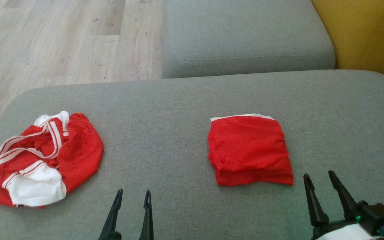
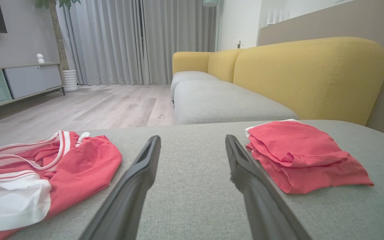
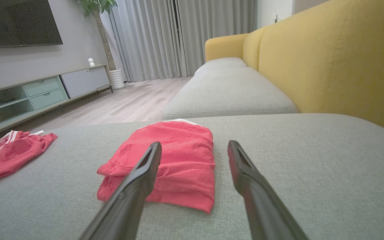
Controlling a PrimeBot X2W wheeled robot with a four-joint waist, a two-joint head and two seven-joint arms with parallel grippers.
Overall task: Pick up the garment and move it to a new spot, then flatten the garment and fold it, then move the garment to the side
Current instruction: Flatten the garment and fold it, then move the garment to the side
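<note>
A crumpled red garment with white stripes and a white panel (image 1: 43, 158) lies in a heap at the left of the grey sofa seat (image 1: 165, 110); it shows in the left wrist view (image 2: 45, 170) and at the left edge of the right wrist view (image 3: 8, 153). A folded red garment (image 1: 250, 150) lies flat right of centre (image 2: 302, 155) (image 3: 175, 160). My left gripper (image 1: 134, 195) is open near the front edge, between the two garments (image 2: 192, 140). My right gripper (image 1: 319, 176) is open just off the folded garment's near right corner (image 3: 194, 145). Nothing is held.
A second grey seat cushion (image 1: 245, 36) lies beyond, with the yellow sofa back (image 1: 365, 33) at the right. Wood floor (image 1: 62, 40) lies past the seat's left and far edge. A TV cabinet (image 3: 42, 90), a plant (image 3: 98, 5) and curtains (image 3: 185, 36) stand far off.
</note>
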